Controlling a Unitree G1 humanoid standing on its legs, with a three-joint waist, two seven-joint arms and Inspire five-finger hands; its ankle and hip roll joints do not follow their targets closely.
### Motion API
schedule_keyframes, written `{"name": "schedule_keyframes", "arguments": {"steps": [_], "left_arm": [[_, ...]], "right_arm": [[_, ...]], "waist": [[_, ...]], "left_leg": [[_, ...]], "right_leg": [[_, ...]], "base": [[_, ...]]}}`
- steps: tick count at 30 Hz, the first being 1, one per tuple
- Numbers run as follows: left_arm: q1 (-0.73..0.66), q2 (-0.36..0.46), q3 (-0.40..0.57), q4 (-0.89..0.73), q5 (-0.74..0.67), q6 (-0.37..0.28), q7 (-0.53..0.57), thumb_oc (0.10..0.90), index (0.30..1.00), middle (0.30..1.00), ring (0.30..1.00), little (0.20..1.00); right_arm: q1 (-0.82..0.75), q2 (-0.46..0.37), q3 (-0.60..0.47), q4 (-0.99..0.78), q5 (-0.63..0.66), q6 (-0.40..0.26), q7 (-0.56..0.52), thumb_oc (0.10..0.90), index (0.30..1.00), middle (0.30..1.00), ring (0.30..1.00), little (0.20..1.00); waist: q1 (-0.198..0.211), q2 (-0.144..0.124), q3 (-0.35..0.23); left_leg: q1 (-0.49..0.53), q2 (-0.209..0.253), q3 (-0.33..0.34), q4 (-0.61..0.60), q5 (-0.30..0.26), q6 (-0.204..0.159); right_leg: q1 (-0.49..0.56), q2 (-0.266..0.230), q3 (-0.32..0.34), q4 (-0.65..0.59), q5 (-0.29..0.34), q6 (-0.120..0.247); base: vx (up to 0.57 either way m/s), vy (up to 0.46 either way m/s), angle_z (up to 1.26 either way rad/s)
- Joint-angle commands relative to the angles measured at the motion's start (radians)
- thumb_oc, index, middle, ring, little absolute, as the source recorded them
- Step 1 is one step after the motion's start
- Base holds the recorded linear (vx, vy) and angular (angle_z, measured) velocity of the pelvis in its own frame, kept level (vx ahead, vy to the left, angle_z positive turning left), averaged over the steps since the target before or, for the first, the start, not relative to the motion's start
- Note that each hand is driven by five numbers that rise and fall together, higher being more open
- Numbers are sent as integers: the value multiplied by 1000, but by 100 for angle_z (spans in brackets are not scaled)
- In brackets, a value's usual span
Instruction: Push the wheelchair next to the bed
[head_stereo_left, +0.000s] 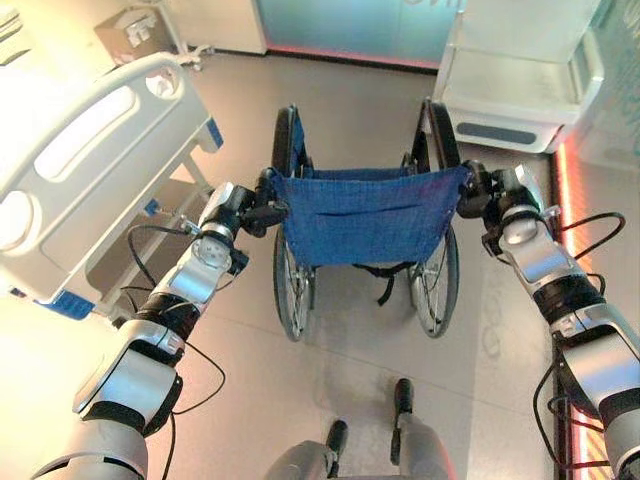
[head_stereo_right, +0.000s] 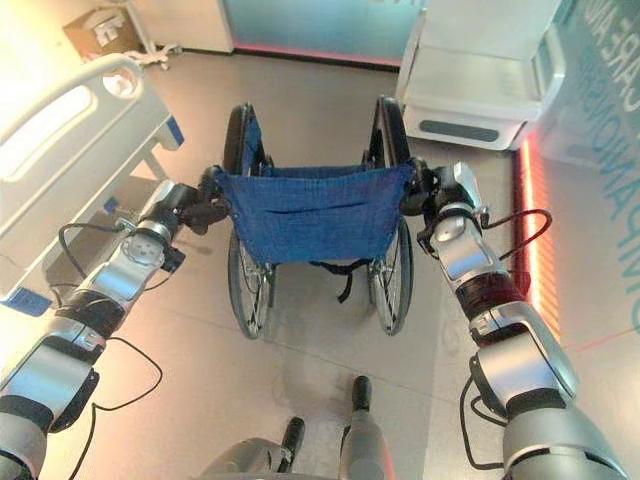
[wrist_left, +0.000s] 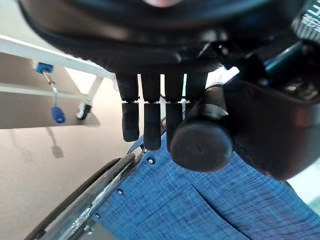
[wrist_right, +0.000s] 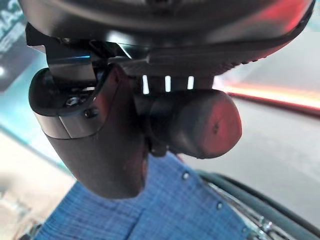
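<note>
beige floor (head_stereo_left: 360, 130), bed (head_stereo_left: 90, 170) at left; each robot hand, left (wrist_left: 165, 120) and right (wrist_right: 125, 130), curled round a wheelchair (head_stereo_left: 362, 215) push grip in its wrist view

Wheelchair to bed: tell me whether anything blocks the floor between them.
Nothing visible does. The wheelchair stands apart from the bed, which lies to its left, with bare floor between them. The left hand and right hand already grip its push handles.

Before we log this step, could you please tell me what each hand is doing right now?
Left hand: shut on the wheelchair's left push handle.
Right hand: shut on the wheelchair's right push handle.
</note>
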Motion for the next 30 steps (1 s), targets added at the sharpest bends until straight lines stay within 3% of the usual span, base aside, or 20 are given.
{"name": "schedule_keyframes", "arguments": {"steps": [1, 4, 7, 10, 13, 14, 17, 19, 20, 22, 23, 25, 26, 28, 30], "left_arm": [[13, 16, -72, -57, 33, -56, 9, 400, 300, 300, 300, 300], [26, 13, -73, -61, 35, -52, 8, 400, 300, 300, 300, 300], [25, -8, -83, -48, 42, -59, 15, 400, 300, 300, 300, 300], [21, -25, -92, -42, 41, -69, 28, 400, 300, 300, 300, 300], [23, -46, -87, -41, 60, -69, 33, 400, 300, 300, 300, 300], [30, -55, -82, -47, 78, -69, 38, 400, 300, 300, 300, 300], [36, -61, -75, -66, 90, -67, 38, 400, 300, 300, 300, 300], [42, -51, -78, -87, 87, -57, 43, 400, 300, 300, 300, 300], [51, -44, -73, -102, 88, -47, 42, 400, 300, 300, 300, 300], [76, -24, -53, -126, 95, -33, 37, 400, 300, 300, 300, 300], [86, -12, -38, -136, 97, -31, 33, 400, 300, 300, 300, 300], [97, -2, -21, -144, 99, -36, 30, 400, 300, 300, 300, 300], [103, 12, -11, -146, 95, -37, 17, 400, 300, 300, 300, 300], [105, 23, -16, -127, 99, -39, -8, 400, 300, 300, 300, 300], [106, 27, -22, -119, 104, -38, -19, 400, 300, 300, 300, 300]], "right_arm": [[-29, -27, 147, -22, -44, -108, 94, 400, 300, 300, 300, 300], [-8, -37, 147, -32, -65, -140, 120, 400, 300, 300, 300, 300], [2, -40, 159, -19, -82, -159, 120, 400, 300, 300, 300, 300], [16, -44, 169, -9, -83, -161, 98, 400, 300, 300, 300, 300], [27, -31, 170, -5, -82, -138, 71, 400, 300, 300, 300, 300], [24, -16, 173, -3, -77, -127, 61, 400, 300, 300, 300, 300], [18, 11, 174, -3, -80, -93, 34, 400, 300, 300, 300, 300], [24, 24, 178, -23, -81, -80, 31, 400, 300, 300, 300, 300], [23, 30, 180, -32, -86, -77, 39, 400, 300, 300, 300, 300], [16, 29, 189, -46, -88, -82, 59, 400, 300, 300, 300, 300], [7, 23, 191, -52, -92, -89, 77, 400, 300, 300, 300, 300], [-6, 14, 194, -58, -113, -106, 99, 400, 300, 300, 300, 300], [2, 8, 190, -50, -107, -133, 105, 400, 300, 300, 300, 300], [47, 15, 164, -41, -116, -156, 125, 400, 300, 300, 300, 300], [68, 20, 161, -40, -116, -162, 129, 400, 300, 300, 300, 300]], "waist": [[-13, -21, -11], [-25, -7, -27], [-38, 1, -52], [-43, -3, -70], [-17, -8, -53], [3, -13, -40], [44, -8, -6], [82, 5, 20], [103, 22, 23], [140, 32, 27], [151, 34, 24], [157, 38, 16], [157, 30, -8], [165, 12, -36], [168, 1, -44]], "left_leg": [[217, 118, 182, 79, -166, -55], [232, 207, 223, 63, -3, -99], [236, 257, 264, 86, 124, -132], [213, 263, 288, 147, 183, -138], [123, 212, 281, 175, 152, -110], [72, 167, 275, 152, 120, -92], [-42, 99, 307, 86, 98, -85], [-155, 67, 314, 55, 153, -97], [-213, 58, 306, 7, 209, -108], [-253, 48, 305, -71, 275, -117], [-256, 47, 315, -95, 279, -115], [-257, 52, 345, -84, 258, -106], [-234, 45, 356, -38, 192, -65], [-236, 38, 356, 26, 125, -35], [-208, 38, 358, 34, 99, -17]], "right_leg": [[-52, -34, 5, -22, 94, -4], [-5, -12, -54, -29, 52, -43], [22, 3, -106, -27, 13, -80], [64, 22, -134, -35, -25, -116], [144, 58, -113, -35, -68, -133], [183, 74, -93, -41, -79, -131], [272, 109, -71, -60, -112, -128], [343, 147, -39, -72, -144, -137], [378, 179, -17, -81, -158, -144], [443, 207, 36, -92, -190, -152], [461, 213, 54, -92, -206, -154], [470, 212, 59, -77, -233, -154], [471, 196, 63, -34, -258, -145], [486, 172, 41, 8, -279, -131], [465, 143, 6, 58, -236, -106]], "base": [[557, -320, 55], [519, -303, 37], [410, -214, 45], [386, -192, 25], [465, -172, 8], [414, -92, 7], [414, -30, 5], [487, 15, -28], [559, 57, -56], [504, 123, -69], [419, 198, -107], [387, 253, -141], [423, 252, -114], [485, 232, -71], [384, 170, -24]]}}
